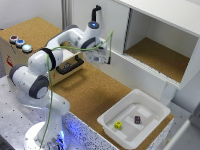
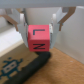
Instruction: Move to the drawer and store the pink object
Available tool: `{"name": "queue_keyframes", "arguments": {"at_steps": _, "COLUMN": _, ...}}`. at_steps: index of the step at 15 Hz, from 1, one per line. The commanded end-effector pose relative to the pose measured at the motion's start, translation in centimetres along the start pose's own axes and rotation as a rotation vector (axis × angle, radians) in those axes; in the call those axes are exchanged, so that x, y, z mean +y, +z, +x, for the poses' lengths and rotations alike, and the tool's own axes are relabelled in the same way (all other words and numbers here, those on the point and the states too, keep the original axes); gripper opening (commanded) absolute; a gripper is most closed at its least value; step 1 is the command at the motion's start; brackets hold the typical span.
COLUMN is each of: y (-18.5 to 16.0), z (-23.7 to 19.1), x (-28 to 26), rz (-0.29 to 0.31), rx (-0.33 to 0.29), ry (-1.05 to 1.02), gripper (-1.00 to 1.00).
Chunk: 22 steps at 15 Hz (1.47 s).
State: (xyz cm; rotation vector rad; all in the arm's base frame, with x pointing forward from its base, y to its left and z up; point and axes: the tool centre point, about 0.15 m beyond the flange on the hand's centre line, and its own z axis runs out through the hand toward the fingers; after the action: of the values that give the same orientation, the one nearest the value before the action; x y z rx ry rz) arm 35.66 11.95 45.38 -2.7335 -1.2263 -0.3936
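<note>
Non-task stuff only: white tray (image 1: 151, 123) sits on the cork surface (image 1: 97, 95) toward the exterior view's lower right. Inside it, a small yellow cube (image 1: 118, 125) and a small dark cube (image 1: 137, 119), near each other, not touching. Three round buttons (image 1: 20, 43) in a row on the cork-topped box at the exterior view's left, two look bluish, the nearest pale; colours too blurred to call. White cabinet (image 1: 165, 35) at upper right, open, with a cork-lined shelf (image 1: 157, 57) inside. Perforated metal base plate (image 1: 12, 117) at lower left.
</note>
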Motion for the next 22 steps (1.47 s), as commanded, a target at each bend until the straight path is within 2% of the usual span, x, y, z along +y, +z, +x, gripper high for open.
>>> {"name": "queue_keyframes", "arguments": {"at_steps": 1, "y": 2.8, "z": 4.9, "x": -8.4, "rz": 0.029, "rx": -0.088, "ry": -0.190, "gripper": -1.00}}
{"name": "queue_keyframes", "arguments": {"at_steps": 5, "y": 4.6, "z": 7.2, "x": -13.8, "rz": 0.116, "rx": -0.157, "ry": -0.451, "gripper": -1.00}}
{"name": "queue_keyframes", "arguments": {"at_steps": 9, "y": 7.0, "z": 8.4, "x": -17.9, "rz": 0.162, "rx": -0.228, "ry": -0.686, "gripper": -1.00}}
{"name": "queue_keyframes", "arguments": {"at_steps": 13, "y": 9.5, "z": 9.5, "x": -19.5, "rz": 0.206, "rx": -0.259, "ry": -0.807, "gripper": -1.00}}
{"name": "queue_keyframes", "arguments": {"at_steps": 17, "y": 12.2, "z": 10.7, "x": -18.9, "rz": 0.232, "rx": -0.263, "ry": -0.861, "gripper": -1.00}}
{"name": "queue_keyframes", "arguments": {"at_steps": 22, "y": 14.3, "z": 11.0, "x": -17.4, "rz": 0.200, "rx": -0.255, "ry": -0.831, "gripper": -1.00}}
